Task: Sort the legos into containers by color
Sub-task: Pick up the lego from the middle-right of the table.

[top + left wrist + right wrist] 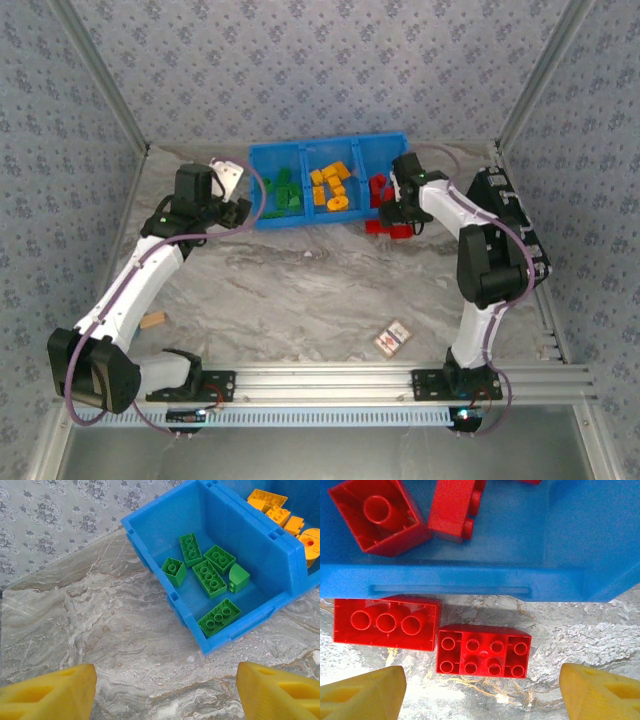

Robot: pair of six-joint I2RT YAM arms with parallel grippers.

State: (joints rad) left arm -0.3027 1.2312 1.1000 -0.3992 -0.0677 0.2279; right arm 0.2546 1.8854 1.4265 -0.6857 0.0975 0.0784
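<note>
Reaching forward with the left gripper (pixel 165 695), jaws wide apart and empty, just short of the blue bin (pixel 150 555); 6 green legos (pixel 210 577) lying in its left compartment. Folding elbow-high on the right, pointing the right gripper (pixel 482 690) down, spread open, above 2 red legos (pixel 483 651) on the table (pixel 580 625), beside the bin's front wall.

Twin arms, nothing fancy
White shells, black joints, purple cables on the left arm (pixel 130 285) and right arm (pixel 485 262); chunky yellow wedge fingers (pixel 47 692) on the left gripper (pixel 165 690) and right gripper (pixel 482 690).
</note>
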